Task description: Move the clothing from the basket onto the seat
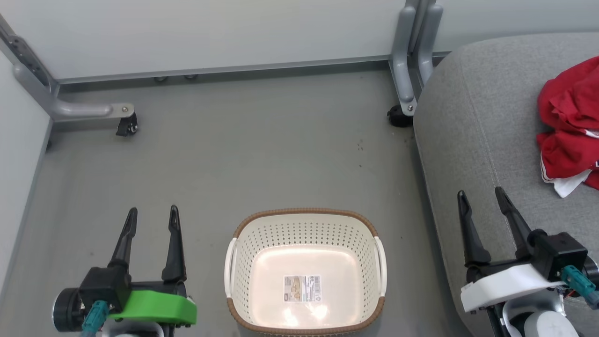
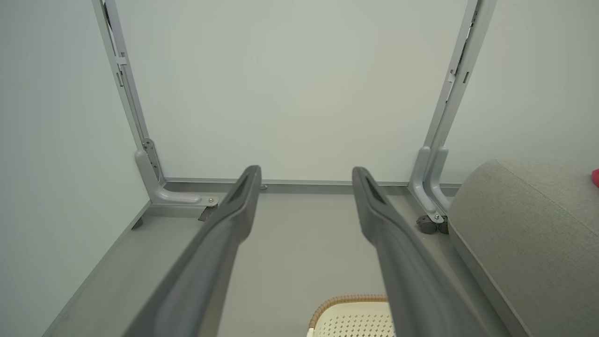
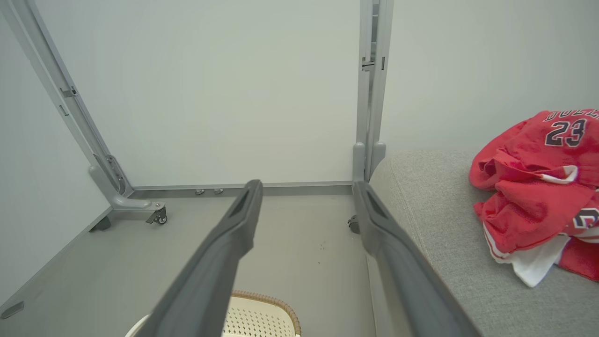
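Head view, your left gripper (image 1: 153, 209) spread over floor (image 1: 234, 154) beside the basket (image 1: 304, 211), its sticker (image 1: 302, 288) unreadable, right gripper (image 1: 480, 192) spread above the seat (image 1: 468, 117) edge, clothing (image 1: 568, 126) heaped on seat, left wrist view, floor open to wall (image 2: 299, 93), right wrist view, "23" readable.

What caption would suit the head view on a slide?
Empty basket on the floor; red clothing heaped on the grey seat.

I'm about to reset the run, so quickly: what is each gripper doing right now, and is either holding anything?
Left gripper: open, holding nothing.
Right gripper: open, holding nothing.
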